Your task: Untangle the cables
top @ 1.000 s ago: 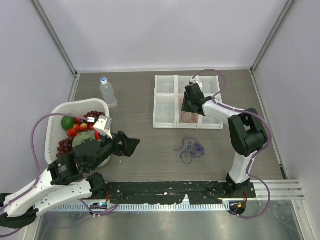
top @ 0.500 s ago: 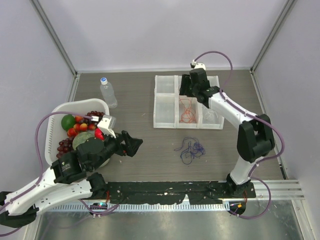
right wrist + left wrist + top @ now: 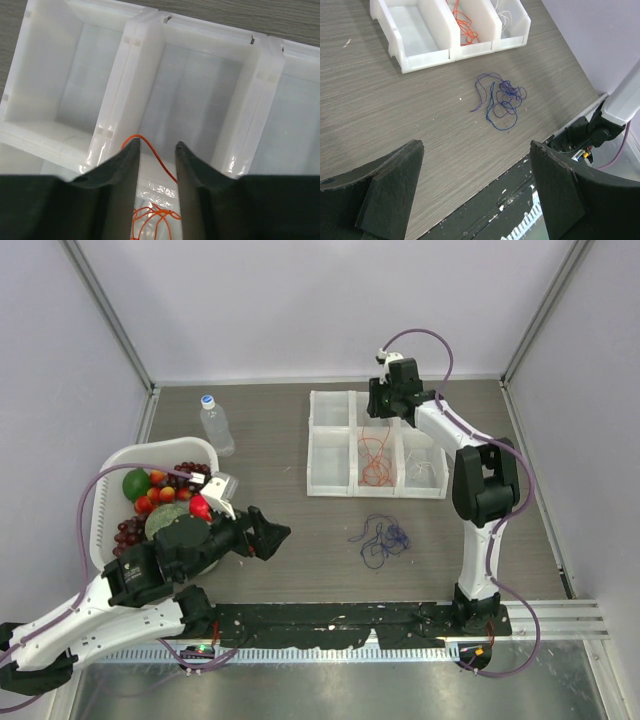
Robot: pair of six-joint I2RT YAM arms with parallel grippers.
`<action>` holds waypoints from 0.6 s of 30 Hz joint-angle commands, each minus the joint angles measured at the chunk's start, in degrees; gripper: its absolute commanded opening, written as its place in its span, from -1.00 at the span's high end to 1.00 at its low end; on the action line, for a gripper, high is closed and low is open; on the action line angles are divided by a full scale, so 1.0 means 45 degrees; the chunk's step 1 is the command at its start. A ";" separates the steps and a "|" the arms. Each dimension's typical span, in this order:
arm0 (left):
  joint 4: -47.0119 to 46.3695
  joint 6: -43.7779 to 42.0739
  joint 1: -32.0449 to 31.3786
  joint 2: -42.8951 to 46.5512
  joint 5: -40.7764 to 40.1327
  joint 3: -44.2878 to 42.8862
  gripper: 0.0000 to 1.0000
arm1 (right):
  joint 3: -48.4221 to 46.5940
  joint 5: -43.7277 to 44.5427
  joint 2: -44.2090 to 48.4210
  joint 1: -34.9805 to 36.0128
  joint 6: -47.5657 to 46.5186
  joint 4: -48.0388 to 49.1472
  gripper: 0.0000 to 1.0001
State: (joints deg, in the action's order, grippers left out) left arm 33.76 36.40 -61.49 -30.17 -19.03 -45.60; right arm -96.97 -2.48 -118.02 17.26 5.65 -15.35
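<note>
Wood-grain tabletop point(image 3: 270, 440) bears the blue cable tangle point(image 3: 382, 540) lower centre-right, straight ahead of the nearer left gripper point(image 3: 268, 533), spread wide and empty. The right gripper point(image 3: 385, 400), slightly parted, hovers above the white bins point(image 3: 312, 455) holding the orange cable point(image 3: 375, 465).

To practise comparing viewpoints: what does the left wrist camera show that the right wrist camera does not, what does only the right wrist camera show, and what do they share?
Left wrist only: the blue cable tangle loose outside the white bin tray, a white cable in its end compartment, and the open left gripper. Right wrist only: the open right gripper, close above the tray's dividers. Both: the tray and the orange cable lying in it.
</note>
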 commanded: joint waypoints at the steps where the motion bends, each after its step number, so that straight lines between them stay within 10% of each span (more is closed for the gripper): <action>1: -0.0295 0.0231 -0.0045 -0.0189 0.0615 -0.0061 -0.82 | -0.0269 -0.2338 0.0560 -0.0123 -0.0456 -0.0045 0.43; 7: -0.0490 0.0192 -0.0026 -0.0423 0.0751 -0.0197 -0.82 | 0.1702 -0.2693 0.2005 -0.0065 0.0031 0.0851 0.98; 18: -0.0646 0.1440 -0.0045 -0.0482 0.1317 -0.0003 -0.83 | 0.7659 -0.0876 0.5249 0.0111 0.2998 0.4229 0.99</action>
State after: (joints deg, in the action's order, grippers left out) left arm 33.47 39.29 -61.49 -32.49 -15.18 -45.60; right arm -68.99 -9.65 -98.54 17.21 11.81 -6.96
